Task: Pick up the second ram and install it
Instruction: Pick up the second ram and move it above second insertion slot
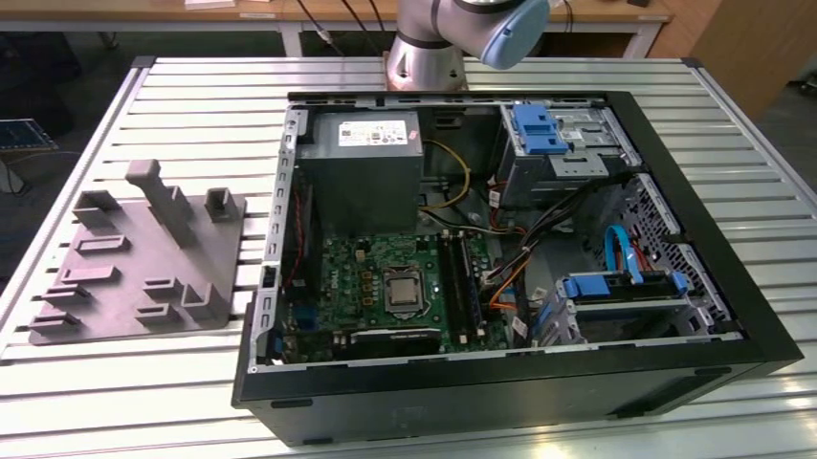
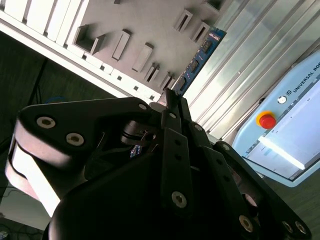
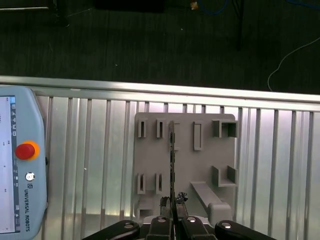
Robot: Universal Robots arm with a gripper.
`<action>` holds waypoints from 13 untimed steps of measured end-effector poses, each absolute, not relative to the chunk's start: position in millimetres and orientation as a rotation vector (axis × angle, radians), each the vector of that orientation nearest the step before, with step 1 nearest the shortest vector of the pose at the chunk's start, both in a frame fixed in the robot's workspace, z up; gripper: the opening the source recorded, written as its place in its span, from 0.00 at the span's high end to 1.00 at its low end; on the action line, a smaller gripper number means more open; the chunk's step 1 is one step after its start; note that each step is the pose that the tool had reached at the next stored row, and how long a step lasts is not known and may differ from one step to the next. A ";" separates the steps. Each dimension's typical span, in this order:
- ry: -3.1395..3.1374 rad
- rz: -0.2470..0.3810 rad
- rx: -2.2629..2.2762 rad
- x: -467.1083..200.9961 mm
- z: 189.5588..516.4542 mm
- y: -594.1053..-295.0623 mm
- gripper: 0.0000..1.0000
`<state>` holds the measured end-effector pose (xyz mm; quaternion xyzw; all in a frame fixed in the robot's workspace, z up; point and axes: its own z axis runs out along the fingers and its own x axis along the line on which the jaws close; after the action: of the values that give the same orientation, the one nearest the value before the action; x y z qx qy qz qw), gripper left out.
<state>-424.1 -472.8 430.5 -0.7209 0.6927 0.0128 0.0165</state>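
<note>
The pincer (image 3: 172,201) squeezes one end of the second ram (image 3: 172,155), a thin dark stick seen from its edge in the first wrist view. The ram hangs above the grey tray (image 3: 150,160) on the bench (image 3: 90,165)

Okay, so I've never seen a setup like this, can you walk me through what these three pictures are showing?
It is one robot arm standing at a slatted metal table. The exterior view looks on from off the arm: an open computer case beside a grey fixture tray. Both wrist views ride on the arm and look past its black jaws, closed on the second ram, a thin memory stick, with the tray beyond it. A handheld controller lies on the table too.
</note>
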 end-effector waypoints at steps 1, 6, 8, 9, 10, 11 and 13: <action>2.154 0.040 -2.241 -424.1 430.7 -472.7 0.86; 2.154 0.040 -2.241 -424.0 430.8 -472.7 0.86; 2.153 0.040 -2.241 -423.7 430.8 -472.8 0.86; 2.153 0.041 -2.241 -422.4 430.9 -472.8 0.86; 2.154 0.040 -2.241 -420.9 430.8 -472.8 0.86; 2.154 0.040 -2.241 -419.1 430.6 -472.7 0.86; 2.154 0.041 -2.241 -413.2 430.4 -472.8 0.86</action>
<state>-413.2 -472.8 430.4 -0.7209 0.6927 0.0131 0.0164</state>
